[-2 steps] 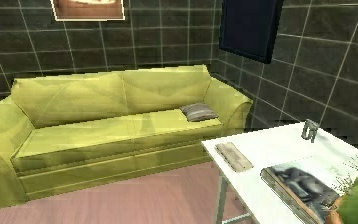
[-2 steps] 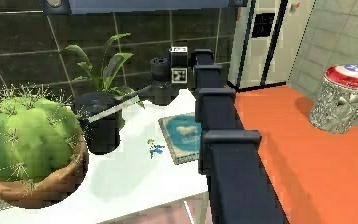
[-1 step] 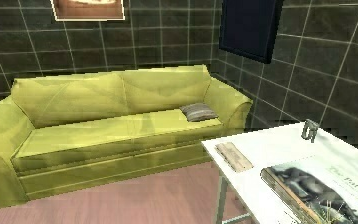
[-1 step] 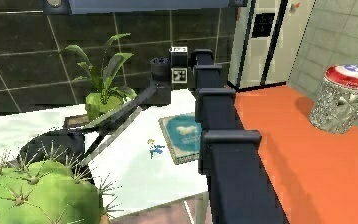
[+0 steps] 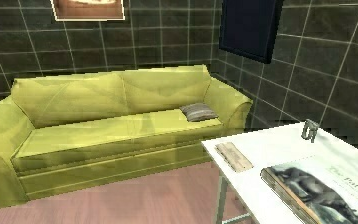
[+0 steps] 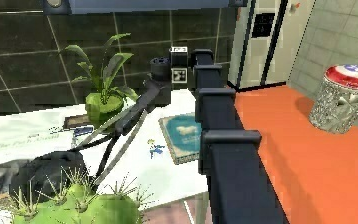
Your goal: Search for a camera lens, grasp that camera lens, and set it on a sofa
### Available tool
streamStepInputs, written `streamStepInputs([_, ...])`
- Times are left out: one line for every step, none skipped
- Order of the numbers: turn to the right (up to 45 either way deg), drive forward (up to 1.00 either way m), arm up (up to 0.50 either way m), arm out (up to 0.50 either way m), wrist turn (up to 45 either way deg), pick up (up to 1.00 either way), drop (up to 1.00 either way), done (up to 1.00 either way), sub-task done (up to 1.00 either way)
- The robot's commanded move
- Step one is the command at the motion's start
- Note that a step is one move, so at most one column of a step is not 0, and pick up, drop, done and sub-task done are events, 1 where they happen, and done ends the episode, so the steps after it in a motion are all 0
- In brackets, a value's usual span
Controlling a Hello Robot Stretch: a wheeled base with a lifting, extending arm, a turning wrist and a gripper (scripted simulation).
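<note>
Yellow-green sofa (image 5: 107,125) stands beyond a white counter's (image 5: 277,150) corner. The jaws show near a potted plant (image 6: 105,100) by the counter's far edge; their spread and load cannot be told.

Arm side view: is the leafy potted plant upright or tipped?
Upright: the leafy potted plant stands in its green pot on the white table, leaves rising above.

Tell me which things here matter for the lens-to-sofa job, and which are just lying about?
For the job:
yellow-green sofa
gripper, reaching out above the white table

Just lying about:
grey cushion on the sofa
magazine
potted plant
teal book
red-lidded bin on the orange floor
</note>
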Motion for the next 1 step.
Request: streamStepInputs([0.0,0.0,0.0,-0.28,0.0,0.0,0.0,0.0,0.0])
